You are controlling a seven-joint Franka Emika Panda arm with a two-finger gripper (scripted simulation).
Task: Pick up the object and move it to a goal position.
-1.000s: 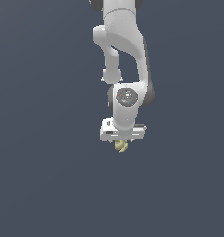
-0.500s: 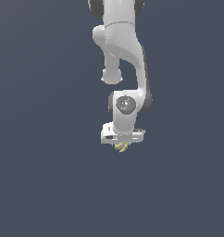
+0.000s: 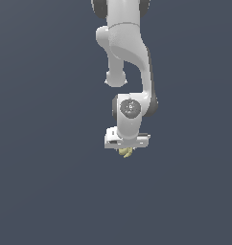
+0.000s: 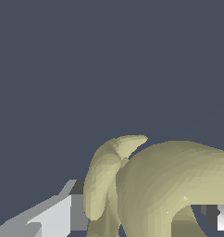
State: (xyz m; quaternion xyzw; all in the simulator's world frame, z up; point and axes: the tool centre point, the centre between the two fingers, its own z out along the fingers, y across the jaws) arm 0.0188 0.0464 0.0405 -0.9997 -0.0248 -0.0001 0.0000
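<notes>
The object (image 3: 126, 152) is a small pale yellow-beige lumpy thing with curved lobes. In the exterior view it pokes out just below my white gripper (image 3: 127, 150), which points down and is shut on it. In the wrist view the object (image 4: 160, 185) fills much of the picture close up, with one white finger (image 4: 53, 215) on one side of it and a bit of the other finger (image 4: 222, 217) on the opposite side. Most of the fingers are hidden by the hand in the exterior view.
The white arm (image 3: 130, 62) comes down from above in the exterior view. A plain dark grey-blue surface (image 3: 41, 182) lies all around.
The gripper with the object in it has stayed at nearly the same place; the arm's wrist has shifted slightly between the earlier frames and now.
</notes>
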